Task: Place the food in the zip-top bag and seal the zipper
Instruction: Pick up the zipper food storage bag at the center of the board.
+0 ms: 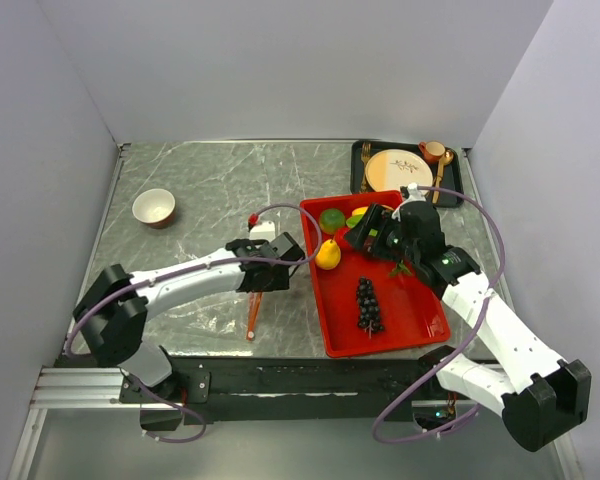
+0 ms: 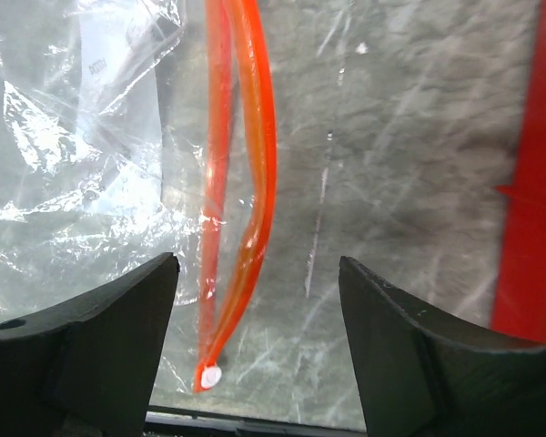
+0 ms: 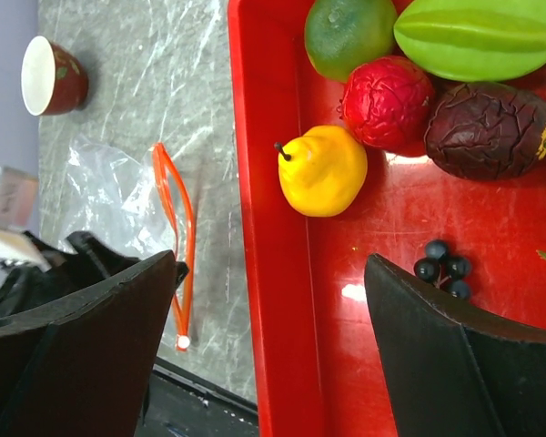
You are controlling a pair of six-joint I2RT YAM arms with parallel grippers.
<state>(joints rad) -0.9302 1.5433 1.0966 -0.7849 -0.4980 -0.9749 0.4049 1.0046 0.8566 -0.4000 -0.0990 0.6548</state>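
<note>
Nearest the bases, the left arm stretches low across the counter [image 1: 205, 185] toward the middle. Its claw [image 2: 255, 350] is turned down, with the fingers [image 2: 100, 350] spread wide and nothing held. The right arm rises from the near right corner and bends inward over the red tray [image 1: 405, 322]. Its claw [image 3: 273, 360] is also spread and empty, hanging above the fruit in the far part of the tray.

The zip-top bag [image 2: 68, 146] lies crumpled on the counter under the left claw, just left of the tray. From above the arm hides most of it, and only the near end of the zipper [image 2: 247, 173] shows. The left wrist view shows the zipper's two orange strips parted along their length and meeting at the white slider [image 2: 209, 374], which sits at the near end between the spread fingers. I cannot tell whether the fingers touch the bag.

All the food is on the tray. The dark grapes [image 1: 368, 305] lie nearest and the yellow pear [image 3: 323, 170] sits by the left rim. Beyond them are a red bumpy fruit [image 3: 387, 100], a dark wrinkled fruit [image 3: 482, 127], a round green fruit [image 3: 348, 32] and a ridged green starfruit [image 3: 478, 36]. The right wrist view shows these last four clearly, while from above the claw covers part of them.

Farther off, a small bowl [image 1: 153, 207] stands at the far left. A dark tray [image 1: 458, 190] with a cream plate [image 1: 398, 170] lies at the far right.
</note>
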